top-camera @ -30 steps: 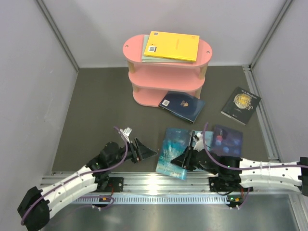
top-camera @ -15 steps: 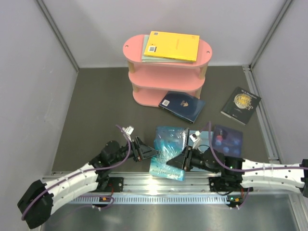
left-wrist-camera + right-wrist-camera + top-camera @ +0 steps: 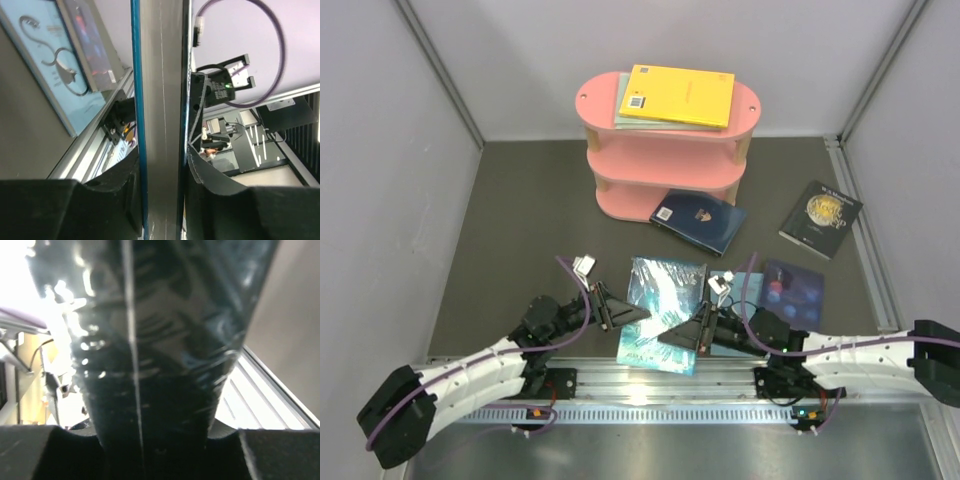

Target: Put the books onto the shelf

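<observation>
As it hangs between both, book (image 3: pixel 665 295): tilted off bench (image 3: pixel 520 220), likely for handover.
Left tool (image 3: pixel 632 316): clenched on its edge.
Right tool (image 3: pixel 675 338): grasping opposite edge.

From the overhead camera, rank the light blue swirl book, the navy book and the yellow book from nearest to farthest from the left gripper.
1. light blue swirl book: right at the left gripper, its edge between the fingers.
2. navy book: farther back, at the foot of the shelf.
3. yellow book: farthest, on the shelf's top board.
</observation>
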